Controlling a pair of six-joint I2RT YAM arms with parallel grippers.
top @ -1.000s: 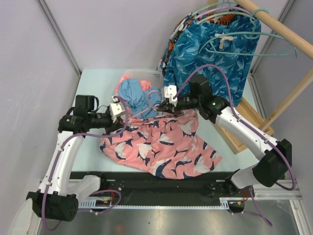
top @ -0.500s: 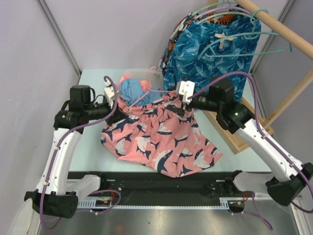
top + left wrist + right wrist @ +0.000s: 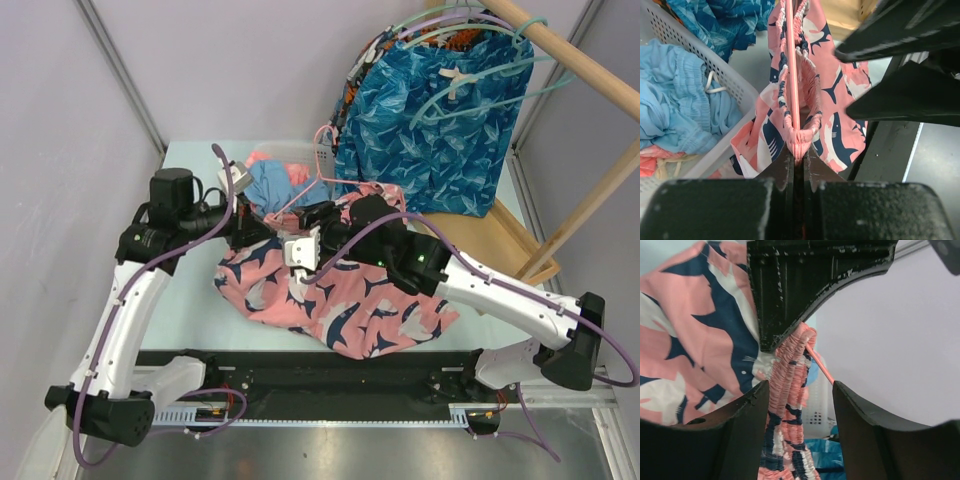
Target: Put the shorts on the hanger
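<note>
While the left hand (image 3: 797, 161) is pinching fully closed on the near end of the thin pink clothes hanger (image 3: 790, 60), the gathered elastic waistband of the coral-pink, fish-print fabric shorts (image 3: 370, 300) is bunching around that same bar just ahead of its fingertips. Hanger and waistband are running straight out from the hand together. The right hand (image 3: 800, 385) is standing partly open, its two fingers straddling the ruffled waistband without clamping it, and the hanger's bar is passing just beyond them. Below both hands the rest of the shorts is draping down and pooling on the pale bench (image 3: 190, 300). Beside the left hand, a white perforated plastic basket (image 3: 715, 75) is holding a plain light-blue garment (image 3: 670, 110).

By my judgement the task is sitting about midway. The hanger is seemingly lying inside the waistband at one end, but the band is looking crumpled rather than spread, and whether it is reaching the far shoulder I cannot tell. Spreading it along the frame and letting go are remaining.
</note>
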